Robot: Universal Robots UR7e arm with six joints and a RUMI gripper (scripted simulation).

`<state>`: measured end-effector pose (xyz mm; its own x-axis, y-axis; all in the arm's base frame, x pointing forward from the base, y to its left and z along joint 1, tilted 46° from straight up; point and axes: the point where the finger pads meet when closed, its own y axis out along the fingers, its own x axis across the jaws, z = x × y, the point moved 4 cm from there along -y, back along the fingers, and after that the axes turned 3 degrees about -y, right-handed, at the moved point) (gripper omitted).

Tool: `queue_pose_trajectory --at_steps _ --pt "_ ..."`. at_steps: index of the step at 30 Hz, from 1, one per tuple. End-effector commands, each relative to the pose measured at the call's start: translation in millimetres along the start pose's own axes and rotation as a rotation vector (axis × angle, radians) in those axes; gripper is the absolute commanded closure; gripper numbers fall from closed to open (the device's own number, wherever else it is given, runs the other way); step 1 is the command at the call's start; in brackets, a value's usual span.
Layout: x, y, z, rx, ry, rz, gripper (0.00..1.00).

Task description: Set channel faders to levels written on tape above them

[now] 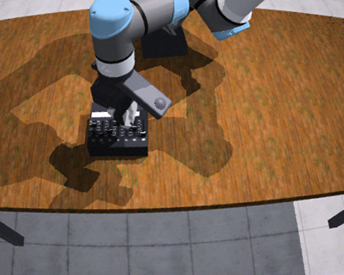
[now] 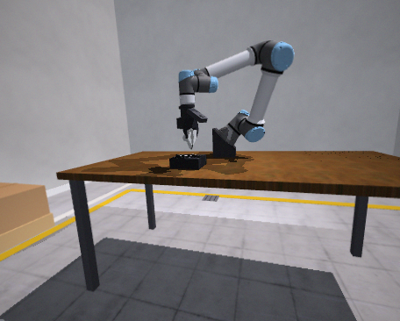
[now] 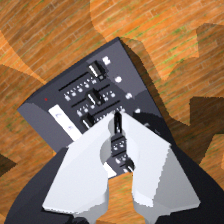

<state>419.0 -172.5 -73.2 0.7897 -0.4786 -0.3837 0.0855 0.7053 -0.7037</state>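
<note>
The black lighting desk (image 1: 117, 147) (image 2: 188, 161) (image 3: 127, 59) lies on the wooden table (image 1: 283, 100) (image 2: 307, 168) (image 3: 50, 30), left of the middle. A white tape strip (image 1: 100, 114) (image 3: 62, 120) runs along its far edge. In the wrist view several fader slots run side by side, with dark fader caps (image 3: 93, 70) (image 3: 91, 97) at different positions. My gripper (image 1: 128, 123) (image 2: 190, 146) (image 3: 117, 113) is shut and empty. It points down and hangs a little above the right half of the desk, with its tips over one fader row. The numbers on the tape are too small to read.
The arm's dark base block (image 1: 164, 43) (image 2: 222, 145) stands on the table just behind the desk. The arm casts broad shadows around the desk. A cardboard box (image 2: 22, 206) stands on the floor at the far left, beside a yellow floor line.
</note>
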Motion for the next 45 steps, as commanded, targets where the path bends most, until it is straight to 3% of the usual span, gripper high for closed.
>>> queue_pose_trajectory --at_steps 1,18,45 --pt "-2.3 -0.4 2.2 0.005 -0.142 0.001 1.0" --pt "-8.1 0.1 6.6 0.005 -0.44 0.0 1.0" --pt "-9.6 0.3 7.5 0.005 -0.521 0.0 1.0"
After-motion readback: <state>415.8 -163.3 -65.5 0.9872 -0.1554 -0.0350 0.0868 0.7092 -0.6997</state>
